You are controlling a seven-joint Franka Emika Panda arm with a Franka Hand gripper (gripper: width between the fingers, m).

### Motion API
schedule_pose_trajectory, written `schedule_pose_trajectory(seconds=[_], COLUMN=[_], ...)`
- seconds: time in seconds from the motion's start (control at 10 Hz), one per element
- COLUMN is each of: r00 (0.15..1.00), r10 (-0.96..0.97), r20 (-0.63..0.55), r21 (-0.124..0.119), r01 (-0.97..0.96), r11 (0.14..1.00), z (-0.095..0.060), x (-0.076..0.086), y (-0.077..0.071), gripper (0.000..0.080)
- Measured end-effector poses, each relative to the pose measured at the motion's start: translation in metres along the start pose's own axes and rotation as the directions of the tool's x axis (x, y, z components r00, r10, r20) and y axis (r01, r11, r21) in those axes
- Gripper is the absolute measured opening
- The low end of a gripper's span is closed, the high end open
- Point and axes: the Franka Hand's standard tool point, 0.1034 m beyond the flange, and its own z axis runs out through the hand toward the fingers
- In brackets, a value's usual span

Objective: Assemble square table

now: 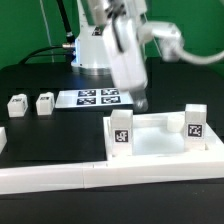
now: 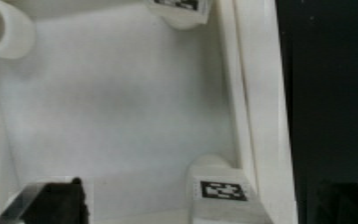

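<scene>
White plastic square table slab [image 1: 155, 148] lies against the border wall [image 1: 80, 178], with upright legs [image 1: 121, 131] at two of its corners. The gripper [image 1: 140, 98], jaws wide and empty, hangs over the slab near its left upright leg. Bare black table [image 1: 40, 135] beyond the slab's far rim. Loose legs [image 1: 17, 105] well off the slab, toward the exterior view's left.

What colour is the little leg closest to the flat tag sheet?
White, with a black-and-white pattern on its face. That leg shows best in the exterior view.
</scene>
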Motion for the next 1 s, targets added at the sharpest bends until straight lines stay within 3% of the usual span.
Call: schedule_pose_trajectory(seconds=[0.1, 0.5, 0.6, 0.8, 1.0], r00=[0.987, 0.905, 0.844, 0.667, 0.449], r10=[-0.161, -0.424, -0.536, -0.745, -0.891], r20=[-0.019, -0.017, -0.026, -0.026, -0.067], r21=[-0.01, -0.018, -0.02, -0.049, -0.093], r01=[0.161, 0.424, 0.536, 0.743, 0.886], r11=[0.987, 0.906, 0.844, 0.667, 0.454], z=[0.0, 0.002, 0.007, 0.017, 0.04], x=[-0.001, 0.002, 0.008, 0.022, 0.043], y=[0.002, 0.003, 0.009, 0.033, 0.051], gripper=[0.0649, 0.0649, 0.0649, 0.0649, 0.0649])
